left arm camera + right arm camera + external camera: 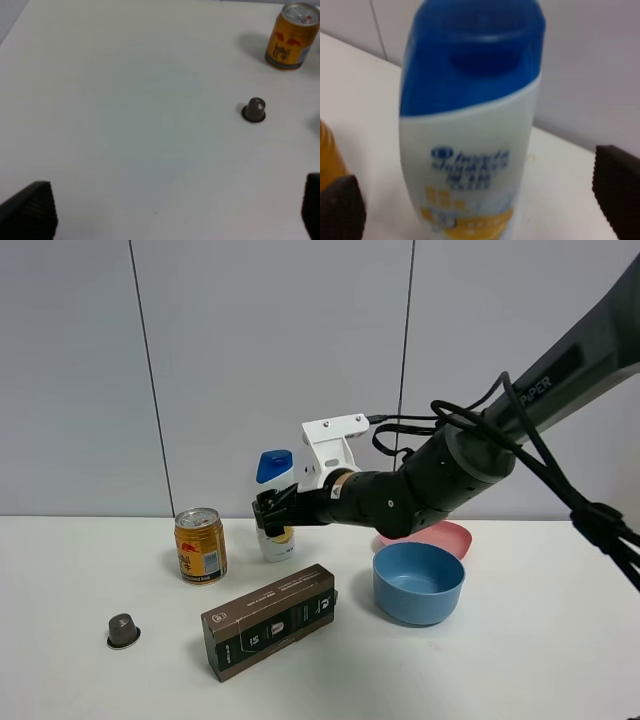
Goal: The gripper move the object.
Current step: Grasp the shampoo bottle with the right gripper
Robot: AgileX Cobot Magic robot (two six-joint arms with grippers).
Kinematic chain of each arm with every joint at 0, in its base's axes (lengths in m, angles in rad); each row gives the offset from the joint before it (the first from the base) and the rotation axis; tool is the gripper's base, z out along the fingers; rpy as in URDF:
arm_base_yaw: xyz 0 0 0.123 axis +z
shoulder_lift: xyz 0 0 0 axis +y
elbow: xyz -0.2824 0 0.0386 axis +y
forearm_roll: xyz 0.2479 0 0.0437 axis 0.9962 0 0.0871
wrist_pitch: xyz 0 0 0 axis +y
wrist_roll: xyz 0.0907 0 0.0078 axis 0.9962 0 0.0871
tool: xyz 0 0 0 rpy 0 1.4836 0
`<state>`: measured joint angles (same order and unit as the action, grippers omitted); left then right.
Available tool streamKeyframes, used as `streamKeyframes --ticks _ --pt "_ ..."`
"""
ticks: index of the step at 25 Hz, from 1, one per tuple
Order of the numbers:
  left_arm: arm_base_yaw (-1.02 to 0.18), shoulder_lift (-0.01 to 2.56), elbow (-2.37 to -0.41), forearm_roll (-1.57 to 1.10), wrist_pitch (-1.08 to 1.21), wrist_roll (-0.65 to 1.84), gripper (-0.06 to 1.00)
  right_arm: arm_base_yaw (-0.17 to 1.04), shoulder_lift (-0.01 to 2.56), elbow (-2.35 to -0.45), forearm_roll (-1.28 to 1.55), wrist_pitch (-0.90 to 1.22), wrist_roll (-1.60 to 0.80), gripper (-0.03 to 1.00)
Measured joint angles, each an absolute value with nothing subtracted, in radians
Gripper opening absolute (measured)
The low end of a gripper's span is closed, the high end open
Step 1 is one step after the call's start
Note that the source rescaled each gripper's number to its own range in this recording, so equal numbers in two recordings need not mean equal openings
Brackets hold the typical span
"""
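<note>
White table [540, 670] is carrying everything. On the left side, the left gripper [175, 215] is hanging over bare tabletop, its 2 ribbed fingers [30, 212] standing wide apart with nothing between them. 1 small dark capsule [123, 630] is sitting alone near the front left. Behind it and a little right, 1 gold-and-red drink can [200, 546] is standing upright. Further right and nearer the front, 1 long dark brown box [270, 621] is lying flat, angled across the table. Behind the box, the shampoo bottle [275, 468] is standing upright near the can: white body, blue cap, yellow-orange label low down. The right gripper [272, 516] is reaching in from the right at the bottle's mid-height. Its jaws are spread and straddling the bottle, and the wrist view is showing a gap on each side, so no pinch. Right of that, 1 blue bowl [418, 582] is sitting in front of 1 pink bowl [452, 537]; whether the 2 are touching, I cannot tell.
</note>
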<state>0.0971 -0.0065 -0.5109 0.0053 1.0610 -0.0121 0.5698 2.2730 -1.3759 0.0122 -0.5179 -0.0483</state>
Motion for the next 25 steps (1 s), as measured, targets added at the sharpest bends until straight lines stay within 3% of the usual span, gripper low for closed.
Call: streamKeyframes --ticks 18,25 --pt "0.097 -0.006 -0.511 0.005 1.061 -0.012 1.00 0.570 2.323 -1.399 -0.045 -0.555 -0.022 0.79" --pt "0.097 -0.006 -0.511 0.005 1.061 -0.012 1.00 0.570 2.371 -1.522 -0.065 -0.535 -0.022 0.76"
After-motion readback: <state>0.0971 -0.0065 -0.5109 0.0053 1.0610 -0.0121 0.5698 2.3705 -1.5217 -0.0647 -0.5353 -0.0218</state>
